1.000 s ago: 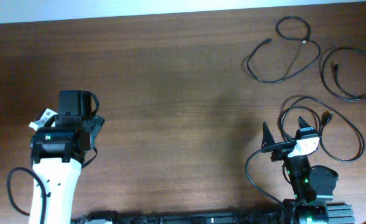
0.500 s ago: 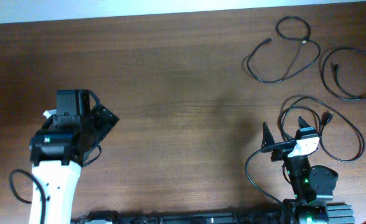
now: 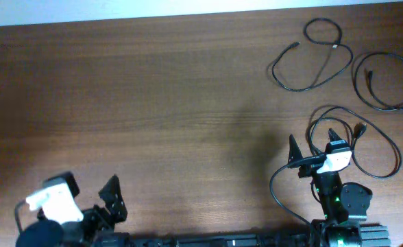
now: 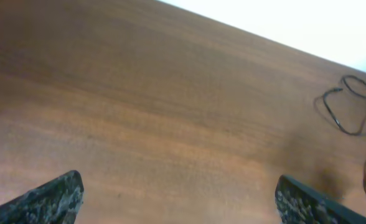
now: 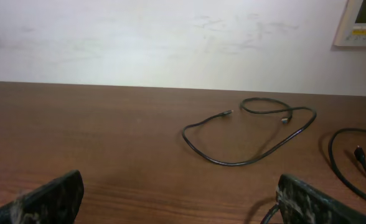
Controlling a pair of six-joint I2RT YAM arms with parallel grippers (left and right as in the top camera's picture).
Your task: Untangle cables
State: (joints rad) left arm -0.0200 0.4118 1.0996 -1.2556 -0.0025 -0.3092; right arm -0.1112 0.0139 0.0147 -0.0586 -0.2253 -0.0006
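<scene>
Three thin black cables lie apart as loose loops at the right of the table. One cable [image 3: 306, 90] is far back; it also shows in the right wrist view [image 5: 233, 163] and the left wrist view [image 4: 338, 124]. A second cable [image 3: 392, 108] lies at the far right edge [image 5: 330, 152]. The third cable [image 3: 366, 121] lies below and beyond my right gripper [image 3: 314, 145], which is open and empty [image 5: 180, 199]. My left gripper [image 3: 109, 202] is open and empty [image 4: 180, 202] at the front left edge, far from the cables.
The brown wooden table [image 3: 188, 103] ends at a white wall behind. A thicker black arm wire [image 3: 277, 189] curves beside the right arm's base. A wall panel [image 5: 360, 22] shows at the top right of the right wrist view.
My left arm has pulled back from the mid-left of the table to the front left edge. The right arm and the cables have not moved.
</scene>
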